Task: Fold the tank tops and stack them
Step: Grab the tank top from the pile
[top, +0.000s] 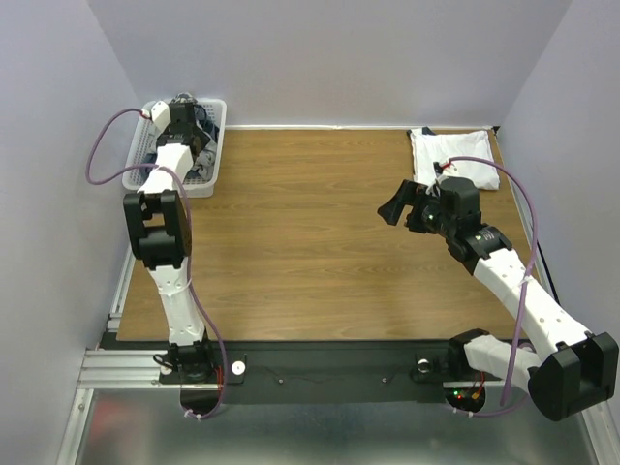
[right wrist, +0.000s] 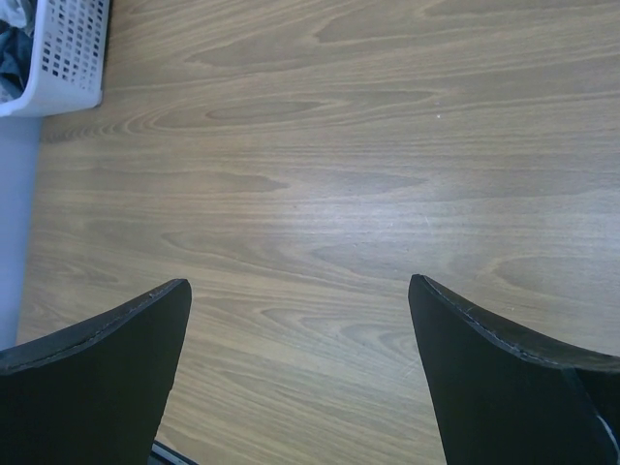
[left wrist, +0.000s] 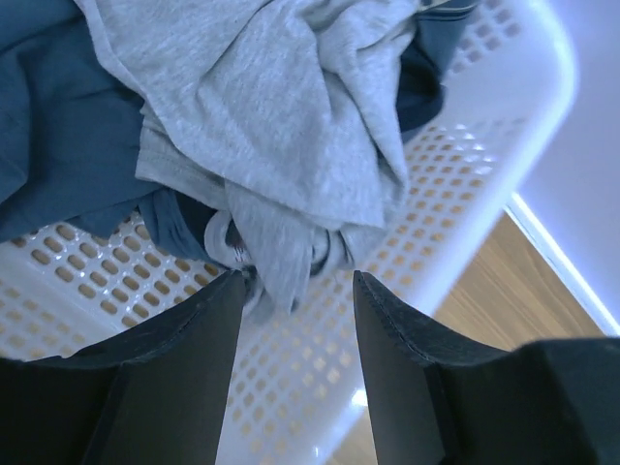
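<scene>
Reaching into the white plastic lattice basket [top: 215,155] at the 10 o'clock corner of the brown wooden desk [top: 291,242], the left gripper [left wrist: 297,281] has its two black fingers partly spread, with nothing clamped between them. In the left wrist view, a crumpled light heather-grey jersey tank top [left wrist: 281,116] lies heaped in the basket at 12 o'clock from the fingertips. Its lowest fold hangs just beyond the gap between them, and whether it touches either finger cannot be told. A dark blue-grey jersey tank top [left wrist: 58,126] sits bunched against the grey one on its 9 o'clock side, partly tucked under it. More dark fabric shows past the grey heap toward 1 o'clock.

The right gripper [right wrist: 298,281] hovers over bare wood on the 3 o'clock side of the desk. Its fingers are spread wide and hold nothing. A white jersey tank top [top: 455,155] lies as a flat, roughly squared bundle in the desk's 1 o'clock corner. It is apart from the right gripper, which sits at about 7 o'clock from it.
</scene>
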Motion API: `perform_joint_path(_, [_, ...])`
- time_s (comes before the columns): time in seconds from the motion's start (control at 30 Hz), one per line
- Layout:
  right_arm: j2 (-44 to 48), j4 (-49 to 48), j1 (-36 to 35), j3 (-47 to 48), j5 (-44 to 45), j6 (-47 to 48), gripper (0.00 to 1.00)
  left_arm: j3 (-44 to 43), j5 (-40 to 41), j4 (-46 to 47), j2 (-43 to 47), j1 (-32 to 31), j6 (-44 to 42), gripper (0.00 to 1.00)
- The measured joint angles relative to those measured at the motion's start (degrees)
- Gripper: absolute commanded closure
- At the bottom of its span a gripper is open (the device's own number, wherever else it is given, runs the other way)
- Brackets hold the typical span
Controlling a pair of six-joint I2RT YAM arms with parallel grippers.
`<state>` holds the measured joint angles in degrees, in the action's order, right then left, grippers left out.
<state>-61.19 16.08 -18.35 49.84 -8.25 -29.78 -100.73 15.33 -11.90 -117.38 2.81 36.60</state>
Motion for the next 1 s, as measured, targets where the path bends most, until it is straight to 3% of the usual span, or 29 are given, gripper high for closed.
perform_joint_path(0.23, [0.02, 0.02, 0.0, -0.07, -0.61, 0.02, 0.0, -14.32, 0.39, -2.58, -12.9, 0.31, 0.76, 0.41])
perform_joint_path(0.4, [0.0, 0.04, 0.0, -0.07, -0.87, 0.02, 0.0, -20.37, 0.31, -2.93, -16.94, 0.46, 1.51, 0.5])
perform_joint_path(0.5, [-0.02, 0.04, 0.0, -0.07, -1.05, 0.02, 0.0, -21.81, 0.33, -3.06, -18.03, 0.74, 1.86, 0.68])
perform_joint_path(0.53, [-0.04, 0.04, 0.0, -0.07, -1.05, 0.02, 0.0, -22.05, 0.31, -3.04, -18.38, 0.96, 2.05, 0.82])
perform_joint_path(0.63, [-0.37, 0.02, 0.0, -0.07, -1.09, 0.02, 0.0, -22.05, 0.11, -3.3, -18.64, 1.42, 2.34, 0.99])
perform_joint_path(1.0, [-1.46, 0.11, 0.0, -0.07, -1.51, 0.02, 0.0, -22.05, -0.2, -3.41, -16.15, 1.81, -0.15, 1.0])
